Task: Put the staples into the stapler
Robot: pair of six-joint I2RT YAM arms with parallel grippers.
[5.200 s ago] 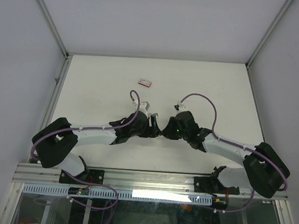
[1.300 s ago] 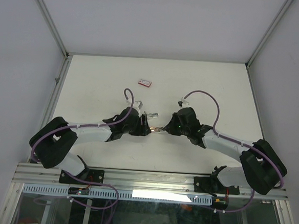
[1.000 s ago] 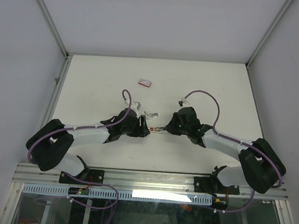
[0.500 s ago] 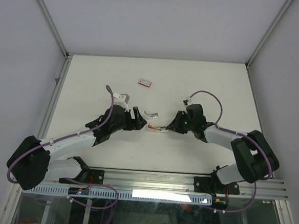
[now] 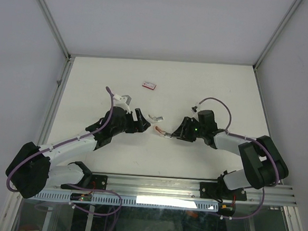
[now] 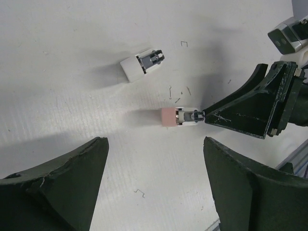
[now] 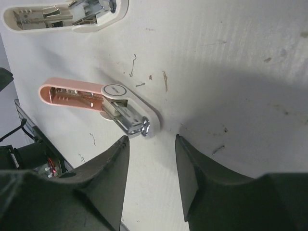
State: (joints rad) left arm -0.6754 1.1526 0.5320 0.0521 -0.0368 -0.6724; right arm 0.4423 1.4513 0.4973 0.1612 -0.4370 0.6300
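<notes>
A small pink stapler (image 5: 161, 130) lies on the table between my two grippers, its pink arm swung open and the metal rail showing (image 7: 96, 103). From the left wrist it appears end-on (image 6: 180, 116). My left gripper (image 6: 155, 147) stands wide open just short of it, with nothing between the fingers (image 5: 144, 124). My right gripper (image 7: 151, 161) is open too, its tips right behind the stapler's metal hinge end without touching it (image 5: 176, 134). The staples' red box (image 5: 150, 85) lies far back; its contents are too small to tell.
A white stapler (image 5: 155, 117) lies opened just beyond the pink one (image 6: 142, 64) (image 7: 67, 14). Several stray single staples are scattered on the white table, such as one (image 6: 139, 193) between my left fingers. Metal frame rails (image 5: 58, 90) bound the table.
Both grippers have opened and drawn back from the pink stapler, which now lies free on the table. The left arm has pulled away to the left.
</notes>
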